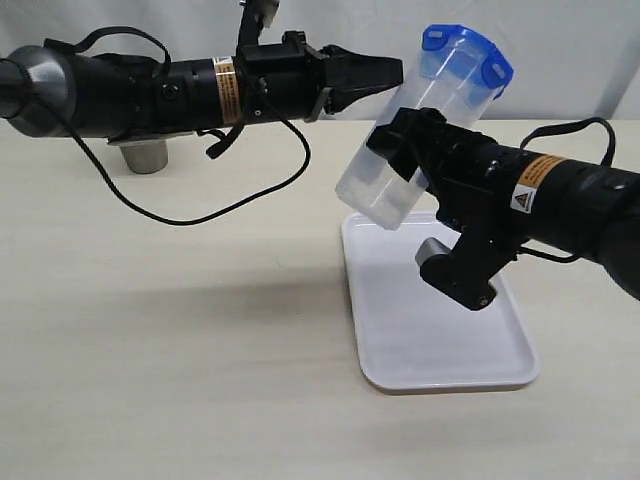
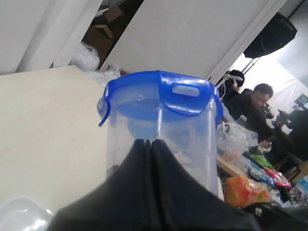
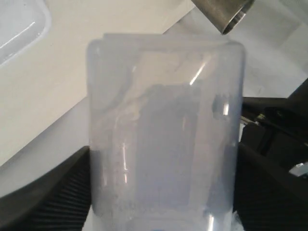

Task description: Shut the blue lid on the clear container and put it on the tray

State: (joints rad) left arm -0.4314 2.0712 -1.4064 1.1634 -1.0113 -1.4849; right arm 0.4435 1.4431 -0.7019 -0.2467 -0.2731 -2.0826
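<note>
The clear container (image 1: 400, 160) hangs tilted above the far end of the white tray (image 1: 440, 330), its top leaning up and to the right. My right gripper (image 1: 402, 158) is shut on its middle, and the ribbed fingers (image 3: 48, 192) press both sides of the container (image 3: 163, 130). The blue lid (image 1: 465, 50) sits on the container's top, with some flaps sticking outward. My left gripper (image 1: 396, 70) is shut and empty, its tip close beside the container's upper wall, just under the lid. In the left wrist view the shut gripper (image 2: 151, 142) points at the blue lid (image 2: 159, 91).
A tapered steel cup (image 1: 145, 157) stands at the back left, partly behind the left arm, and it also shows as the steel cup (image 3: 226, 12) in the right wrist view. A black cable (image 1: 200, 215) droops from the left arm and back up to it.
</note>
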